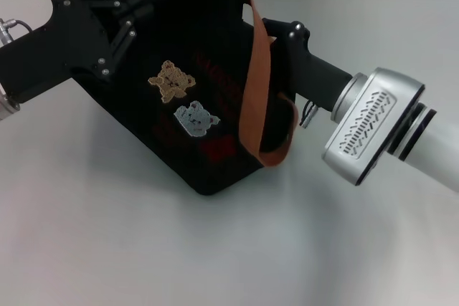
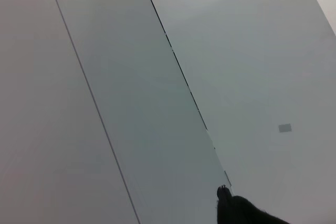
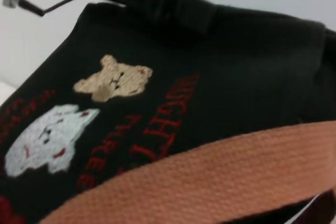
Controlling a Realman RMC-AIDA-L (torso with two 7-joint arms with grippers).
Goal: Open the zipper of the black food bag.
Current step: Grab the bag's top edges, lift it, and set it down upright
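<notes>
The left hand point(image 1: 118, 30) sits at ten o'clock against the upper edge of the boxy black fabric food bag point(image 1: 179, 69); it grasps that edge. The bag stands at centre on the pale matte tabletop point(image 1: 143, 249), soft and light-looking, likely to shift unless braced. Its zipper is hidden. The right hand point(image 1: 276, 34), at two o'clock beside the orange-brown webbing handle point(image 1: 254, 84), is unreadable; whether it grasps anything cannot be told. A plain grey panelled wall point(image 2: 157, 77) backs the scene.
</notes>
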